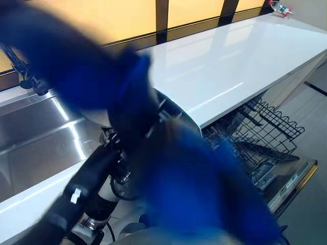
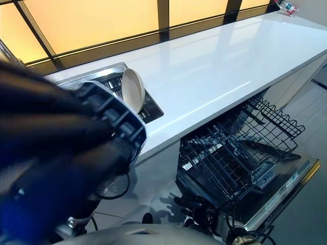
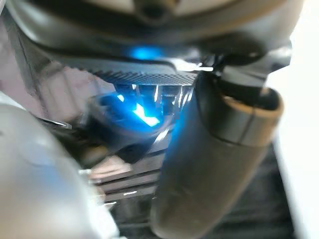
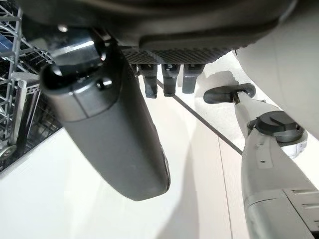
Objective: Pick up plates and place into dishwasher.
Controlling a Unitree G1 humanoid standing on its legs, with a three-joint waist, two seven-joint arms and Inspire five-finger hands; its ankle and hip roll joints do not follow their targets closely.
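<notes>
A round cream ceramic plate (image 2: pixel 133 90) stands on edge in a dark wire drying rack (image 2: pixel 148 108) sunk into the steel sink (image 1: pixel 36 138), at the upper left of centre in the right eye view; standing upright presumably leaves its rim free to be taken from above. No hand touches it. To its right runs the long glossy white countertop (image 2: pixel 219 61), and below that, at the lower right of the frame, the open dishwasher's black wire basket (image 2: pixel 240 148) is pulled out over the lowered door (image 2: pixel 286 189), ready to receive the plate. The left hand (image 3: pixel 214 164) shows close in its wrist view, where its finger state cannot be told. The right hand (image 4: pixel 114 129) hangs above pale floor, fingers relaxed and holding nothing, beside the basket.
</notes>
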